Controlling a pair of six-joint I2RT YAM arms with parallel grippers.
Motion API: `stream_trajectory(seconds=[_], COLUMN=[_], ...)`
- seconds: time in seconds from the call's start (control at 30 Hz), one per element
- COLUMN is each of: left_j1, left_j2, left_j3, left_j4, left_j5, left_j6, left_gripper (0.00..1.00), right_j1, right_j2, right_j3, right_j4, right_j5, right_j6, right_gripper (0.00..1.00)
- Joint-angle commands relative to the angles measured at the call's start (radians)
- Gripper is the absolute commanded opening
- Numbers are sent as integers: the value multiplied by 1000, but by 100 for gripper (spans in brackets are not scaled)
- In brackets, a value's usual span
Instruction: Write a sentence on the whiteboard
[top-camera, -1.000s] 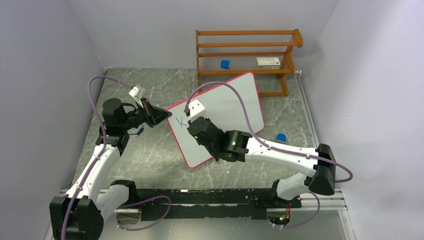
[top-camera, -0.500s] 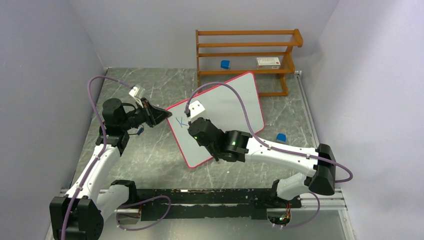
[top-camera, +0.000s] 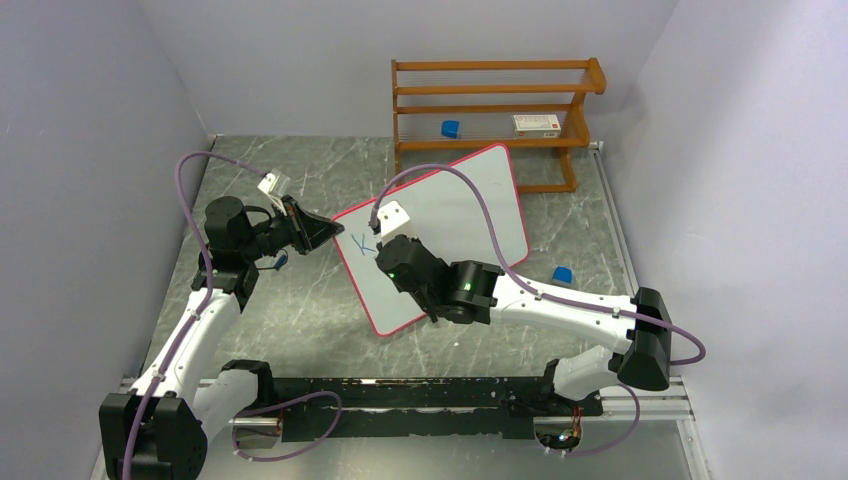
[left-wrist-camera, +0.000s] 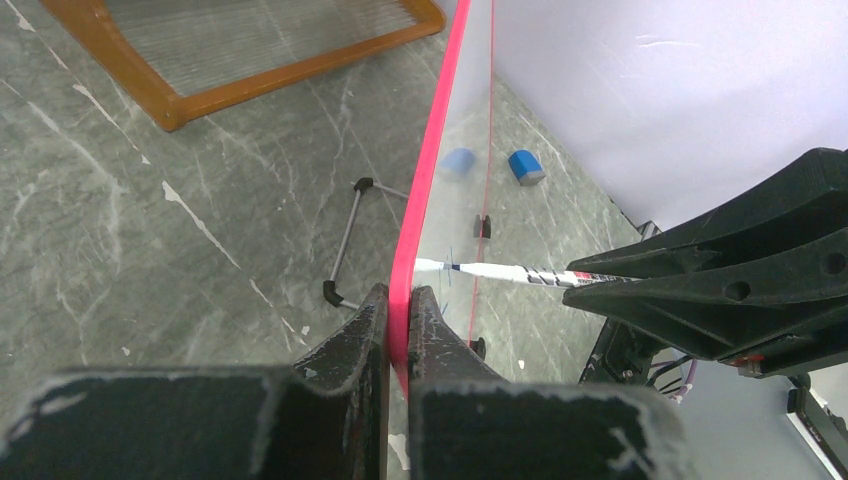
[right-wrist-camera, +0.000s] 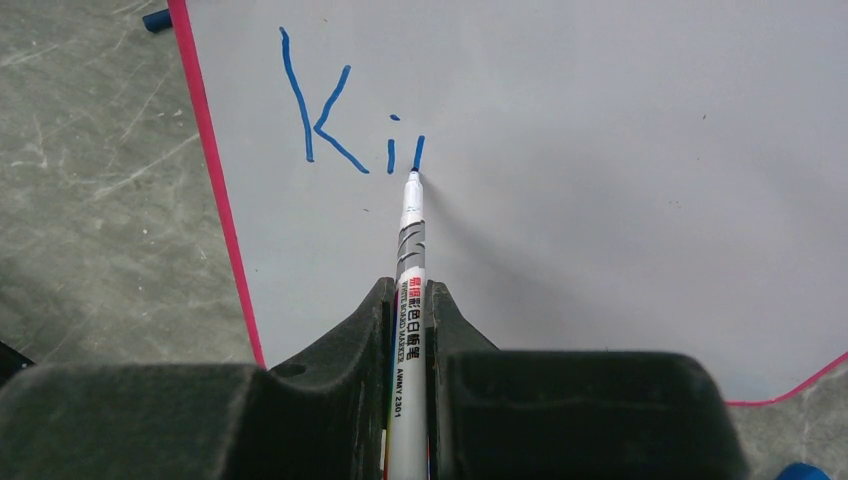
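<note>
The whiteboard, white with a red-pink rim, stands tilted in the middle of the table. My left gripper is shut on its left rim, one finger on each face. My right gripper is shut on a white whiteboard marker. The marker's blue tip touches the board at the foot of a short stroke. The sentence reads "Ki" plus that stroke, in blue, near the board's upper left corner. From above, the right gripper covers only the end of the lettering.
A wooden rack stands behind the board, with a small blue object and a white box on its shelf. Another blue object lies on the table right of the board. The board's wire stand is behind it.
The right gripper with the marker has barely shifted over the board. The left arm and the board have not moved.
</note>
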Motion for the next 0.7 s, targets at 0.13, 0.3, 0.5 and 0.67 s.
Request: stream_trajectory(seconds=[0.13,0.3,0.5,0.67], left_j1=[1,1,1,1], left_j2=[14,17,18,17], left_j3=[-2,-2,-2,-2], left_j4=[-29,-27,-28,-30], left_j5=[-14,-12,-11,-14], left_j6=[48,46,46,49], left_gripper=[5,5,5,5], right_j1=[-9,-10,-12,-18], right_j2=[-2,0,-9,-16], right_j3=[0,4,-6,-13], right_j4=[70,77,85,84], right_j5=[38,50,76,83], right_j6=[-19,-22,-19,-13], right_gripper=[0,0,0,0])
